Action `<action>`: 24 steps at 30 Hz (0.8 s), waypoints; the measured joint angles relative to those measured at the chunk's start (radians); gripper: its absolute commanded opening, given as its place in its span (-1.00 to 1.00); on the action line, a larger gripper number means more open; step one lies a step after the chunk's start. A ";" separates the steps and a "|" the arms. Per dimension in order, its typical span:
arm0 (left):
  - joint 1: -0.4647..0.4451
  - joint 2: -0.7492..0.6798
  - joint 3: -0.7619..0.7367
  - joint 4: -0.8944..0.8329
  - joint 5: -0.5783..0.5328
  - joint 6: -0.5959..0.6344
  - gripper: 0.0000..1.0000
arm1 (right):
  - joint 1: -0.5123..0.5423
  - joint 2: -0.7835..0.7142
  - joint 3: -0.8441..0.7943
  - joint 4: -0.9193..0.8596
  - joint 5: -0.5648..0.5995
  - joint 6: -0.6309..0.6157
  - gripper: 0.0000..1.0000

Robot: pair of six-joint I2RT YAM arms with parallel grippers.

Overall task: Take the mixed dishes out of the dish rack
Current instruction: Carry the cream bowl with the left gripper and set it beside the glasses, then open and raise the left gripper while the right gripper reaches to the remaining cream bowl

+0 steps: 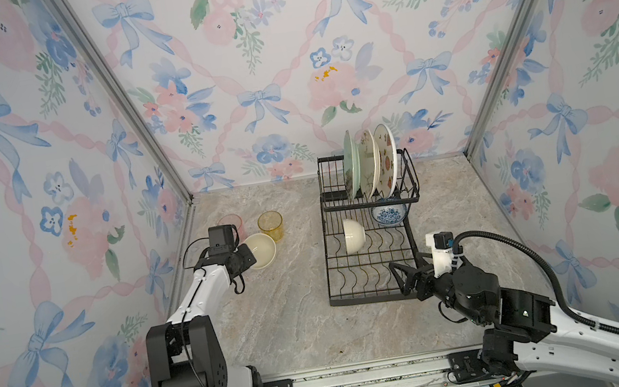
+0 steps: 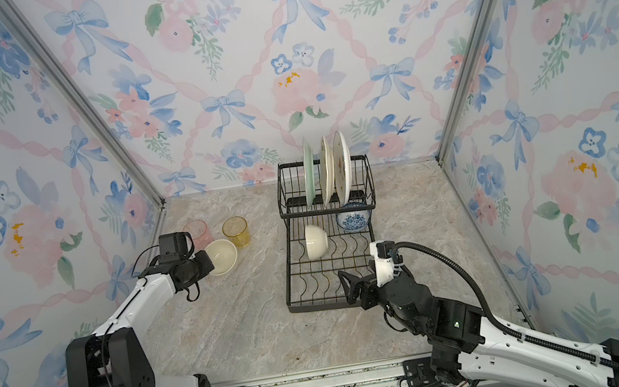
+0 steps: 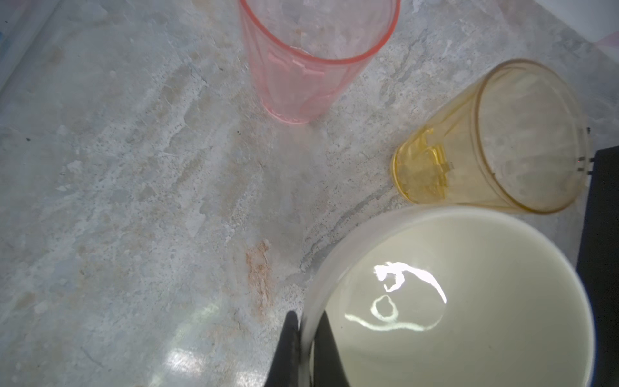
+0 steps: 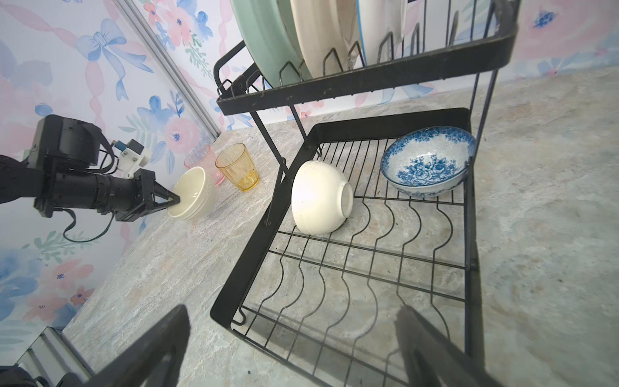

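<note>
My left gripper (image 3: 307,318) pinches cream bowl (image 3: 469,301) rim, bowl perhaps tilted | my right gripper (image 1: 397,279) spread wide, empty, at dish rack (image 4: 249,254) near edge

My left arm (image 1: 205,287) and right arm (image 1: 591,339) are white over black joints; left claw (image 4: 176,200) and right claw (image 1: 396,278), black. A ribbed black hose (image 1: 534,263) follows the right; a thin cable (image 1: 237,291) loops off the left.
</note>
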 measured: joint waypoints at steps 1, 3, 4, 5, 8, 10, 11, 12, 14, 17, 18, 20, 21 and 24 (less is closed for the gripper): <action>0.003 0.027 0.013 0.004 0.001 0.002 -1.00 | -0.001 -0.018 -0.005 -0.008 0.002 0.000 0.95; 0.003 0.067 0.025 0.007 -0.002 0.006 -1.00 | -0.004 -0.050 -0.008 -0.024 0.006 0.000 0.95; 0.003 0.080 0.028 0.007 -0.004 0.009 -1.00 | -0.005 -0.064 -0.008 -0.029 0.010 0.000 0.95; 0.005 0.090 0.029 0.007 -0.005 0.013 -1.00 | -0.005 -0.079 -0.008 -0.036 0.010 0.000 0.95; 0.016 0.114 0.034 0.005 -0.007 0.024 -1.00 | -0.005 -0.112 -0.008 -0.050 0.014 0.004 0.95; 0.023 0.126 0.042 -0.001 -0.008 0.030 -1.00 | -0.005 -0.119 -0.013 -0.055 0.014 0.009 0.95; 0.026 0.130 0.046 -0.006 -0.011 0.032 -1.00 | -0.005 -0.119 -0.019 -0.058 0.015 0.011 0.95; 0.028 0.131 0.050 -0.009 -0.013 0.035 -1.00 | -0.005 -0.119 -0.023 -0.061 0.016 0.015 0.95; 0.029 0.131 0.055 -0.012 -0.017 0.044 -1.00 | -0.005 -0.116 -0.035 -0.067 0.017 0.021 0.95; 0.029 0.131 0.060 -0.014 -0.026 0.054 -1.00 | -0.005 -0.097 -0.040 -0.071 0.017 0.027 0.95; 0.029 0.131 0.063 -0.017 -0.029 0.058 -1.00 | -0.005 -0.090 -0.040 -0.071 0.017 0.027 0.95; 0.032 0.131 0.067 -0.020 -0.034 0.065 -1.00 | -0.005 -0.077 -0.040 -0.071 0.017 0.031 0.95; 0.034 0.131 0.068 -0.020 -0.034 0.068 -1.00 | -0.005 -0.073 -0.040 -0.071 0.016 0.031 0.95; 0.039 0.131 0.068 -0.021 -0.033 0.076 -1.00 | -0.005 -0.069 -0.040 -0.071 0.017 0.034 0.95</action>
